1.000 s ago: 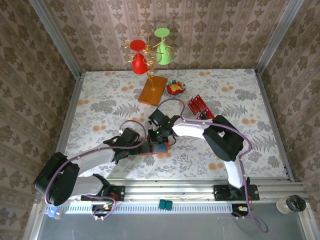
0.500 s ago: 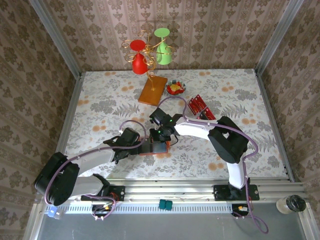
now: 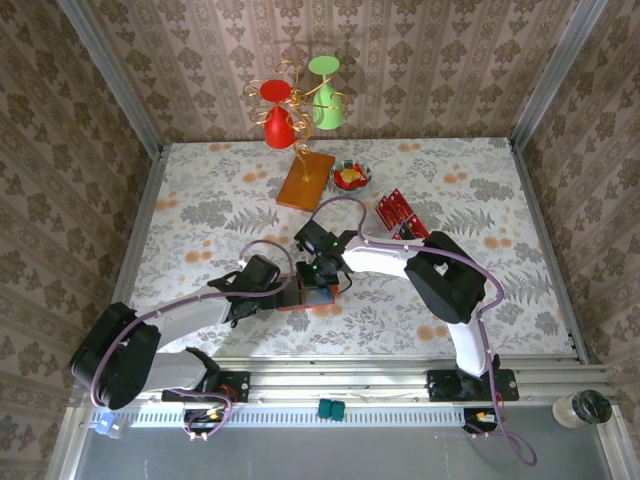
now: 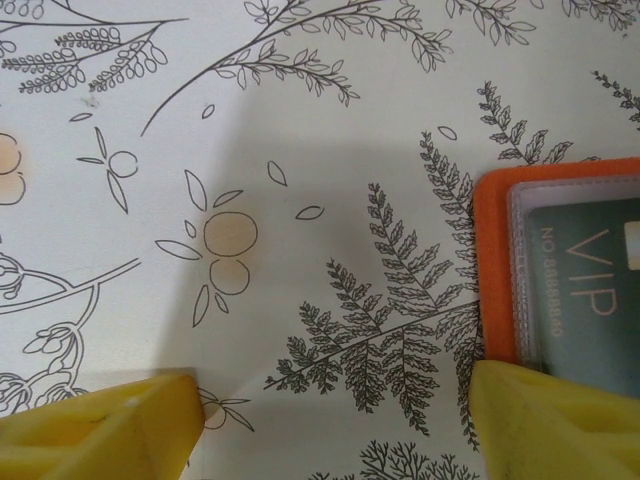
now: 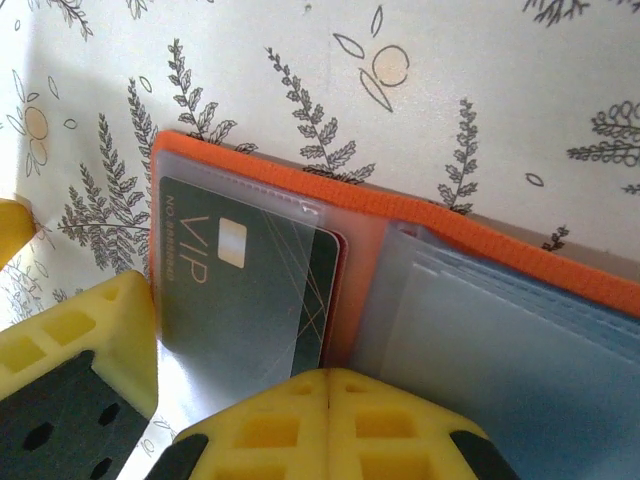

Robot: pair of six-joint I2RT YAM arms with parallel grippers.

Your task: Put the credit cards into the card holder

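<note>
Fern-printed white tablecloth (image 3: 200, 215) covers the work table, where the left gripper (image 4: 330, 430) stands with its yellow fingers (image 4: 100, 430) spread wide over bare cloth. One of those fingers rests against the edge of the small orange folding card holder (image 5: 330, 200). The holder lies open, and a dark green "VIP" credit card (image 5: 240, 290) sits under the clear pocket nearest that finger. The right gripper (image 5: 330, 385), its fingers pressed together, hovers at the card's near edge; whether it pinches the card cannot be told. Beyond the right fingers and off to their right, a heap of red credit cards (image 3: 400, 213) lies well apart. Farther back are a flat orange-brown wooden board (image 3: 306, 180), a small bowl (image 3: 351, 177) and a gold wire stand (image 3: 297, 110) bearing red and green cups, by the patterned wall.
</note>
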